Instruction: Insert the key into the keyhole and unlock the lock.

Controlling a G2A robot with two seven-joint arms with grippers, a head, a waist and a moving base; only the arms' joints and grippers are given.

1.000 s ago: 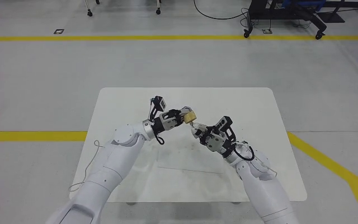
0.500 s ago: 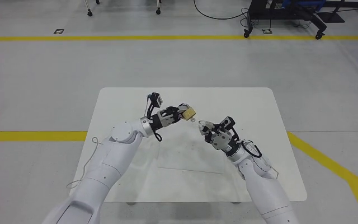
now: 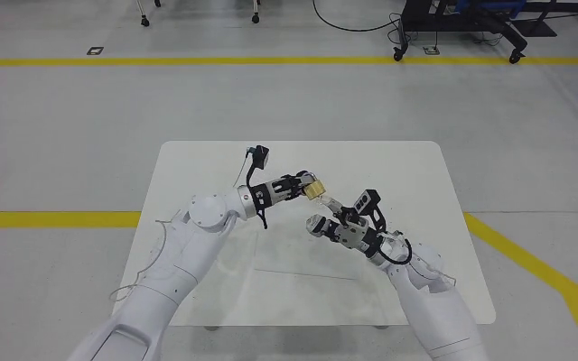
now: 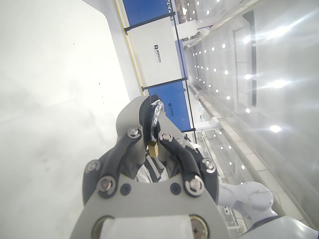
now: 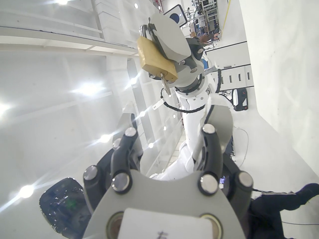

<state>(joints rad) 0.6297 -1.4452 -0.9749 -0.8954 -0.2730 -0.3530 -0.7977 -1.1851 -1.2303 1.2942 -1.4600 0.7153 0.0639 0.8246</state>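
A brass padlock [image 3: 312, 189] hangs above the middle of the white table [image 3: 406, 171], with my left gripper [image 3: 302, 185] shut on its steel shackle [image 4: 157, 111]. In the left wrist view the padlock [image 4: 153, 149] body shows only as a small piece through the gap between the fingers. From the right wrist I see the padlock [image 5: 155, 59] with a silver key [image 5: 165, 83] sticking out of its keyhole, free of any gripper. My right gripper [image 5: 174, 125] is open and holds nothing, a short way from the key. In the top view the right gripper [image 3: 318, 222] lies just nearer the front than the lock.
The table's bare surface [image 4: 49, 75] spreads under both arms. Yellow floor lines [image 3: 72, 218] run on either side of the table, and a dark wheeled cart [image 3: 461, 23] stands far behind at the right.
The right gripper has opened close to the padlock. The left arm turned its wrist and shifted the padlock slightly to the right.
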